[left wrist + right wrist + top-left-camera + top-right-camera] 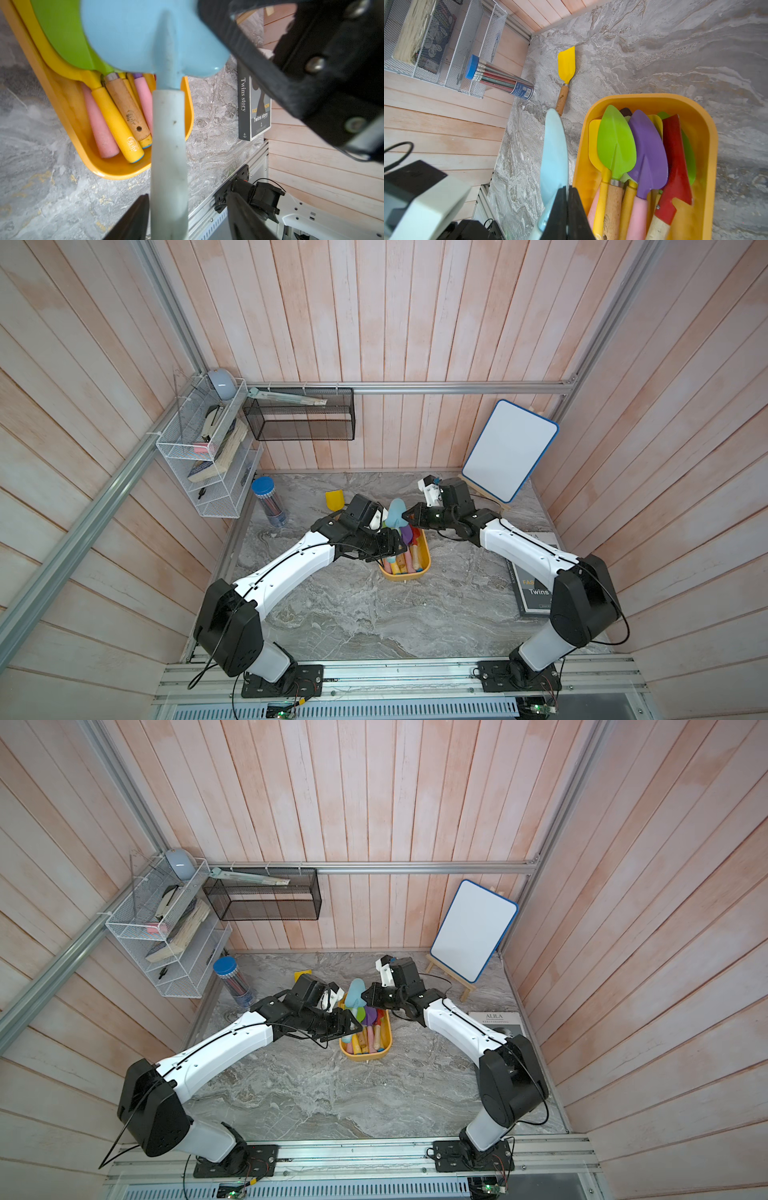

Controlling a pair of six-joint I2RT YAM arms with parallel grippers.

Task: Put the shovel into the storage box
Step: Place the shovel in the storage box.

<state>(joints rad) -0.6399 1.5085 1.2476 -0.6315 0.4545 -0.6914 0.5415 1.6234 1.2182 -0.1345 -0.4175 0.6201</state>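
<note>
A light blue shovel (397, 510) with a pale handle (168, 166) hangs over the left rim of the storage box (424, 560), a yellow-orange tray holding several coloured shovels. My right gripper (566, 191) is shut on the edge of its blue blade (554, 153). My left gripper (188, 197) is open, and the handle runs between its fingers (133, 220) with a clear gap on one side. In both top views the two grippers meet above the box (388, 1036). A yellow shovel (566, 64) with a wooden handle lies on the table behind the box.
A clear pencil tube (270, 502) with a blue cap stands at the back left beside the white wire rack (208, 456). A black mesh basket (299, 414) hangs on the back wall. A whiteboard on an easel (510, 450) stands at the back right, with a book (532, 589) at the right edge.
</note>
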